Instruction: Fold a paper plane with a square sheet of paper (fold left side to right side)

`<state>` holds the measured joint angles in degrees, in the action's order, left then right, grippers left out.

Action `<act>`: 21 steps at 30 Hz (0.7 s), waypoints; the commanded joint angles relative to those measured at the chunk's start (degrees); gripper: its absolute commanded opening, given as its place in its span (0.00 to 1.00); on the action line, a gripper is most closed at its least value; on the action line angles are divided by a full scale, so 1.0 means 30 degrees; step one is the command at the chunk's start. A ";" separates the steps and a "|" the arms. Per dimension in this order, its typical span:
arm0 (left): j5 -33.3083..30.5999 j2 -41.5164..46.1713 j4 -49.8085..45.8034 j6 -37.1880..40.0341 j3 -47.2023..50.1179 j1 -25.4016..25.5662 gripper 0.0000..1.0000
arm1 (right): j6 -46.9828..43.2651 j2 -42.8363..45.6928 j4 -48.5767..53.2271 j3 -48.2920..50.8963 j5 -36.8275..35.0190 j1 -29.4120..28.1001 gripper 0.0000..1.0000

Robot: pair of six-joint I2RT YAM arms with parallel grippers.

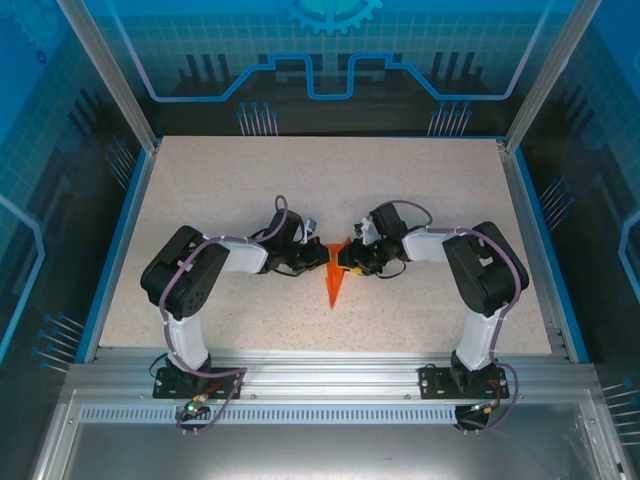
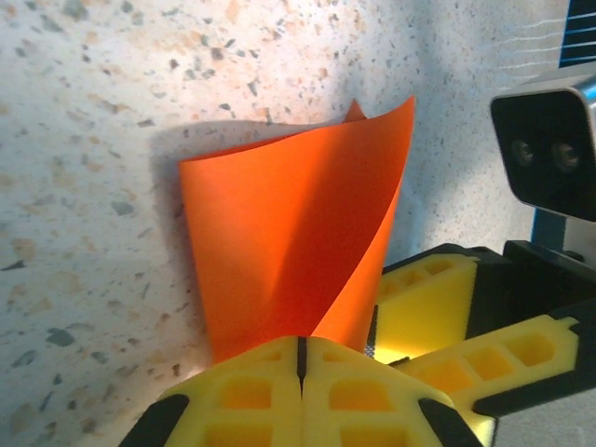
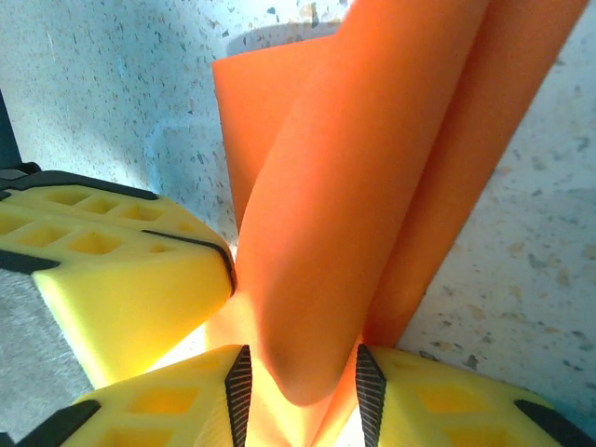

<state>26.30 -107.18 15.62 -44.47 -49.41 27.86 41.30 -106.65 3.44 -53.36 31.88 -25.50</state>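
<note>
The left pincer (image 2: 300,352) is pressed together on the near edge of the paper (image 2: 289,233), which rises ahead of its tips as a curled, half-folded sheet. The right pincer (image 3: 298,377) has the paper's rounded fold ungripped between part-spread pads, just beside the left one's tips. To fold well, I judge the left side should be carried across until the edges meet, and only then flattened; the bend is round, not creased. The two pincers nearly touch, so the room between them is tight. Open worktop (image 1: 200,200) stretches outward of both, its rims well apart from them.
</note>
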 commanded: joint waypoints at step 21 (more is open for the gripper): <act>-0.0709 -0.1328 -0.0636 0.0931 -0.0586 -0.0172 0.02 | -0.0897 -0.0698 0.0515 0.0005 -0.0900 -0.0540 0.39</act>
<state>24.93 -108.99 14.22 -43.35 -50.37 27.83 40.88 -106.65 3.51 -53.39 31.94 -25.52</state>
